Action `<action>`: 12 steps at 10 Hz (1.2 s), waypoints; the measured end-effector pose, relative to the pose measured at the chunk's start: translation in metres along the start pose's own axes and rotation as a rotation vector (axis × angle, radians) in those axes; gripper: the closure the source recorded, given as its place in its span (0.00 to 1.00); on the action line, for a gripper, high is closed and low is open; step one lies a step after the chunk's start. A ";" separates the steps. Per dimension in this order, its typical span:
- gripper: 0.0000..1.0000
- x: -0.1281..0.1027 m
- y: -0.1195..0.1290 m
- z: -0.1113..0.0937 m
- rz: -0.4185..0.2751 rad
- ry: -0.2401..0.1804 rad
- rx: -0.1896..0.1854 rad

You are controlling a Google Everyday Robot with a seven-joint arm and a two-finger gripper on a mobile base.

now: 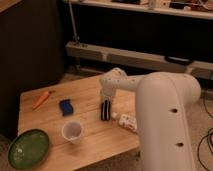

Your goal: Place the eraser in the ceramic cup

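Observation:
The eraser (105, 110), a flat black block with pale stripes, lies on the wooden table (90, 140) right of the middle. The gripper (106, 99) hangs from the white arm directly over the eraser's far end, right at it. The ceramic cup (72, 131), small, pale and round, stands upright to the lower left of the eraser, about a hand-width away from it.
A blue block (66, 106) lies left of the eraser. An orange carrot-like thing (41, 99) lies at the far left. A green plate (27, 148) sits at the front left corner. A white packet (128, 122) lies right of the eraser, by the arm's large white body (165, 120).

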 end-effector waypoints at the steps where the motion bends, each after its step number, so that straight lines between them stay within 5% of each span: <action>1: 1.00 -0.003 0.006 -0.012 -0.029 -0.058 -0.051; 5: 1.00 -0.009 0.048 -0.092 -0.187 -0.293 -0.296; 6: 1.00 -0.011 0.070 -0.126 -0.263 -0.379 -0.425; 8: 1.00 -0.010 0.095 -0.167 -0.365 -0.474 -0.610; 10: 1.00 0.004 0.133 -0.203 -0.518 -0.557 -0.867; 12: 1.00 0.031 0.173 -0.231 -0.691 -0.623 -1.058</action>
